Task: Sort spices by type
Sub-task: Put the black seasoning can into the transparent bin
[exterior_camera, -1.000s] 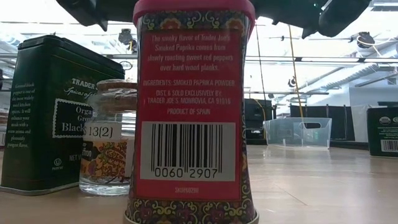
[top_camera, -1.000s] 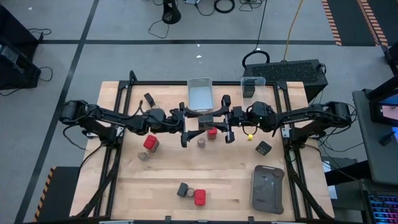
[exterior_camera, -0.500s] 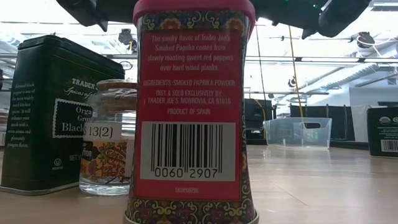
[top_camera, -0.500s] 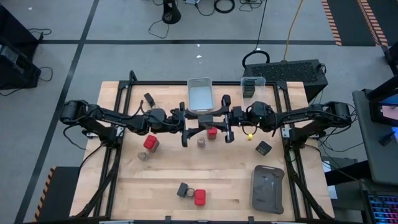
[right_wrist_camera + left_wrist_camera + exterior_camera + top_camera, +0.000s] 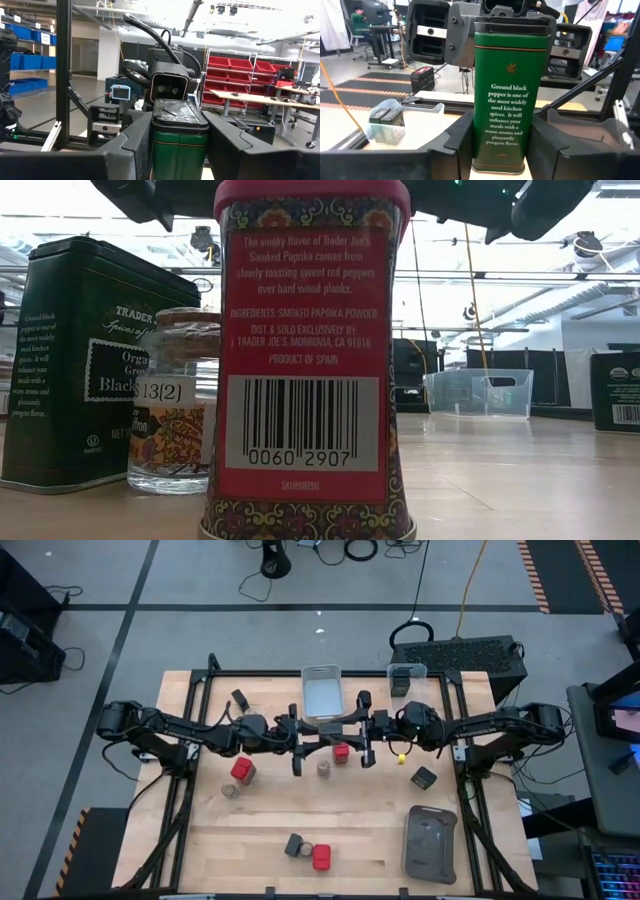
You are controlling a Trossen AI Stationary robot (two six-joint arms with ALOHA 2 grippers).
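Note:
A dark green black-pepper tin (image 5: 506, 95), one of the spices, stands upright in mid-air over the table's middle (image 5: 333, 737). My left gripper (image 5: 500, 142) and my right gripper (image 5: 180, 142) meet level from opposite sides, the left shut on it, the right opening. Other spices stand on the wood: red-capped ones (image 5: 243, 770) (image 5: 341, 752) (image 5: 321, 857), round jars (image 5: 230, 789) (image 5: 324, 769), dark tins (image 5: 293, 844) (image 5: 424, 777). Up close in the low view are a red paprika tin (image 5: 310, 360), a jar (image 5: 180, 410) and a black-pepper tin (image 5: 90, 360). My left gripper pinches the tin's lower half by its two broad sides (image 5: 479, 145) between its two fingers, coming level from the table's left. The tin stands upright, clear of the table. My right gripper has the tin's lidded top (image 5: 177, 117) between its two fingers, level from the table's right.
A grey bin (image 5: 321, 690) and a clear bin (image 5: 406, 677) holding dark tins stand at the far edge. A flat dark grey tray (image 5: 430, 845) lies at the near right. A small yellow piece (image 5: 401, 759) lies right of centre.
My left gripper has shut on the tin's lower half without shifting its place. The tin has stayed upright and in the air between both grippers.

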